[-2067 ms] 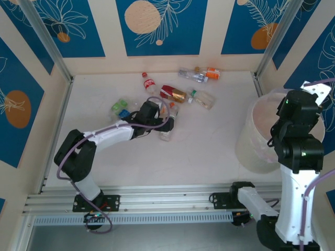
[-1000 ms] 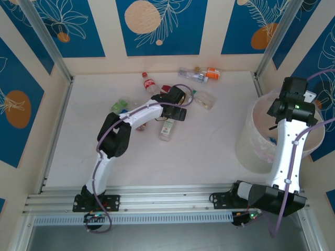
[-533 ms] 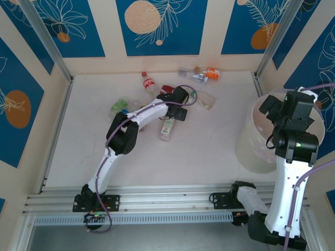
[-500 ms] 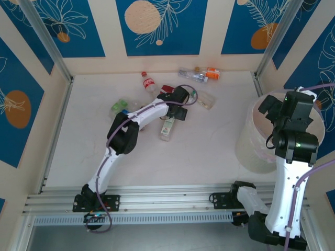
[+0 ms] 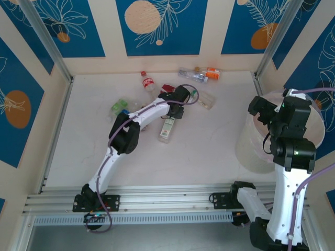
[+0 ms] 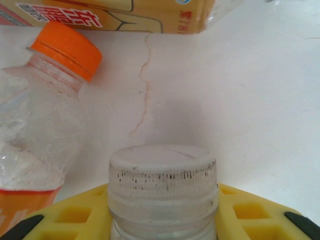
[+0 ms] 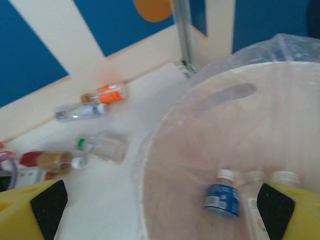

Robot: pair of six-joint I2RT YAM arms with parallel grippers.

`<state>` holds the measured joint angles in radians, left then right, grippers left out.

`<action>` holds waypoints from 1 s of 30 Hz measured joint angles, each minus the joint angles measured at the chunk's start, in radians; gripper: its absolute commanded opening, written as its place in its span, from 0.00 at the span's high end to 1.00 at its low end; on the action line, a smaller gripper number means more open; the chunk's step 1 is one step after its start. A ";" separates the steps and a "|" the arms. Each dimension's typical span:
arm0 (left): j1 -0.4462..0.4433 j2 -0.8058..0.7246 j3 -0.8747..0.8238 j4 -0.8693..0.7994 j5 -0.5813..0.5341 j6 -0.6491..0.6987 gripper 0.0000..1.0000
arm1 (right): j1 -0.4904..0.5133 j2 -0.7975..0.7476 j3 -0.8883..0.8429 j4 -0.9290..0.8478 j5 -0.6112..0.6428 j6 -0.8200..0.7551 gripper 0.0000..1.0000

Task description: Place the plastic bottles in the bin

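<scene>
Right now, seen from above, I am stretching my left arm across the white table (image 5: 209, 151) to the cluster of plastic bottles near the far wall. My left gripper (image 5: 177, 109) is sitting down among them, just beside a brown-labelled bottle (image 5: 171, 92) and near a green-capped bottle (image 5: 201, 98). A red-capped bottle (image 5: 148, 82) is lying further back, and a clear bottle (image 5: 189, 75) and an orange-labelled bottle (image 5: 212, 73) are lying together by the wall. A pair of greenish bottles (image 5: 119, 106) is lying off to the left, and a pale-labelled bottle (image 5: 166, 129) is lying nearer my bases. My right gripper (image 5: 260, 107) is hanging over the left rim of the bin (image 5: 248, 149), which is standing at the table's right edge.

Through my left wrist camera I am clamping a white-capped bottle (image 6: 162, 185) — its neck is sitting between my yellow fingers (image 6: 70, 217), which are closed in on it. An orange-capped bottle (image 6: 45, 110) is lying just to its left, and a yellow-labelled bottle (image 6: 125, 15) is lying across the top.

Through my right wrist camera I am holding my jaws spread wide with nothing between them — one yellow finger is showing at each bottom corner. Below, the bag-lined bin is holding a blue-labelled bottle (image 7: 221, 199), with two more white caps showing just beside it.
</scene>
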<state>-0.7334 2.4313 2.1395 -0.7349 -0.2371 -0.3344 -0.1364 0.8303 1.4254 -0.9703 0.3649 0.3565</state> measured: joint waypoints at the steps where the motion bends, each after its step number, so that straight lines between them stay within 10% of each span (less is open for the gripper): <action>1: -0.001 -0.029 -0.033 0.013 0.012 -0.001 0.72 | 0.000 -0.016 -0.017 0.022 -0.031 0.004 0.00; 6: -0.004 -0.234 -0.200 0.102 0.088 -0.038 1.00 | 0.008 -0.077 -0.125 0.162 -0.225 0.044 0.00; 11: 0.008 -0.534 -0.440 0.328 0.159 -0.191 1.00 | 0.042 -0.110 -0.303 0.404 -0.466 0.163 0.00; 30: 0.184 -0.945 -1.092 0.758 0.293 -1.554 1.00 | 0.531 0.016 -0.692 1.172 -0.638 -0.055 0.00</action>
<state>-0.5491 1.4868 1.0477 0.0227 0.0555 -1.8885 0.3950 0.8459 0.7330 0.2020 -0.2733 0.3012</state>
